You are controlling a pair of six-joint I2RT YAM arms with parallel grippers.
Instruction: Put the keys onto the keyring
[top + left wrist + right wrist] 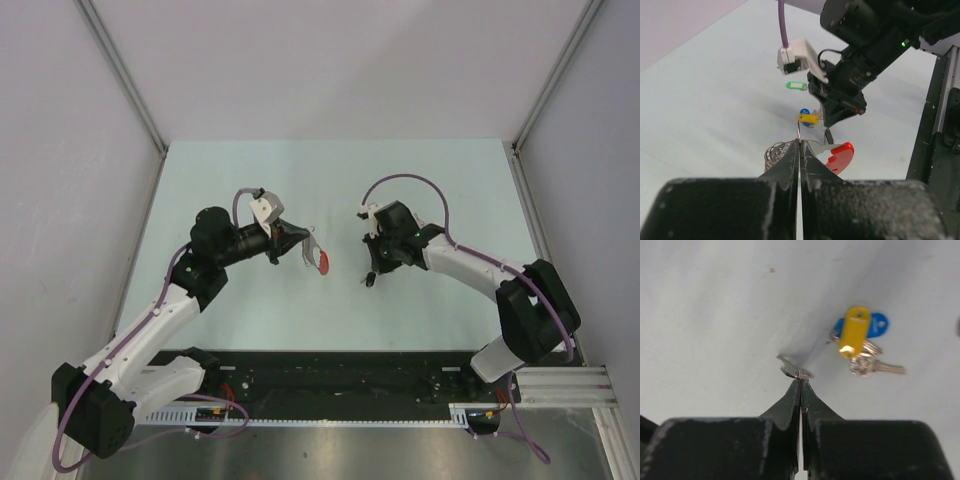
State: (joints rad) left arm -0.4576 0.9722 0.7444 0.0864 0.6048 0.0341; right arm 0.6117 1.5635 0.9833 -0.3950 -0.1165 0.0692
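Your left claw [799, 145] is pinched together on the keyring [774, 153] near the middle of the surface [700, 100]. This presents the loop toward the other arm. The red tag [841, 154] hangs just beside the tips. Your right claw [800, 379] is clamped on the metal end of one key [792, 369], low against the surface, probably to lift it clear. The head colour is hidden. The spare keys [860, 347] lie just beside it. Expect threading to demand fine alignment.
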